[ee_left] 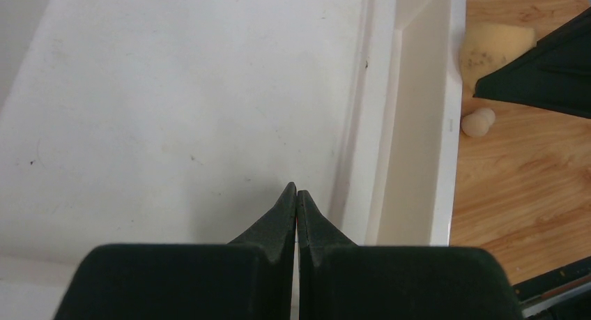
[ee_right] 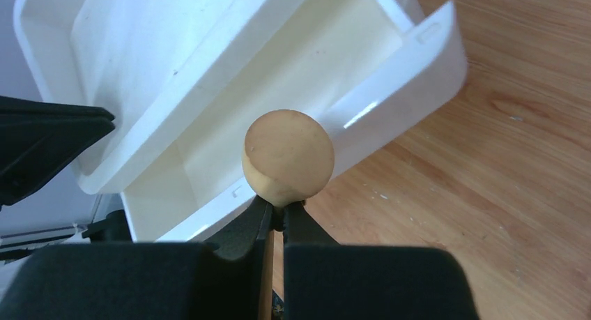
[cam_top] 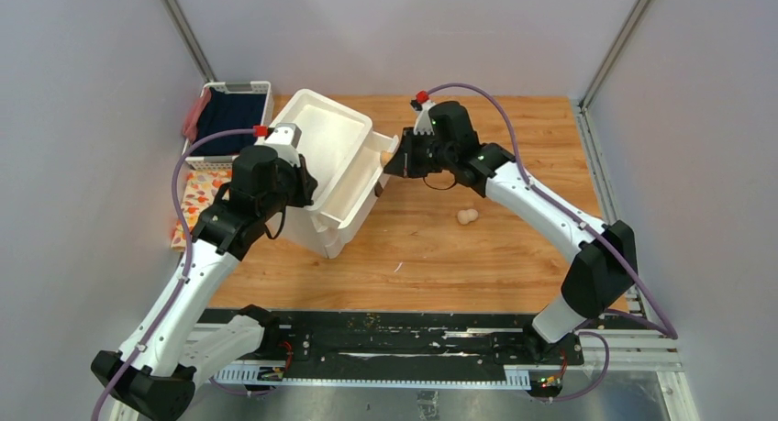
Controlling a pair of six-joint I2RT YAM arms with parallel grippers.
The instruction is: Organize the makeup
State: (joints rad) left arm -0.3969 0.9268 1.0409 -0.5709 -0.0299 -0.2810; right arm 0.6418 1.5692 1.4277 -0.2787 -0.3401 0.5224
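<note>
Wood table (cam_top: 514, 256), beige sponge (cam_top: 468, 216) apart from right gripper (ee_right: 277, 214) (pinching another sponge)

The wooden desk (cam_top: 514, 256) carries a white drawer box (cam_top: 335, 164) left of centre, a beige sponge (cam_top: 468, 216) mid-right, and a basket (cam_top: 261, 89) and patterned cloth (cam_top: 194, 201) along its left edge.

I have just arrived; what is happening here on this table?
The right gripper is shut on a beige sponge over the edge of a drawer that stands pulled out of the white box. The left gripper is shut above the box's top. Another beige sponge lies on the table, not put away.
</note>
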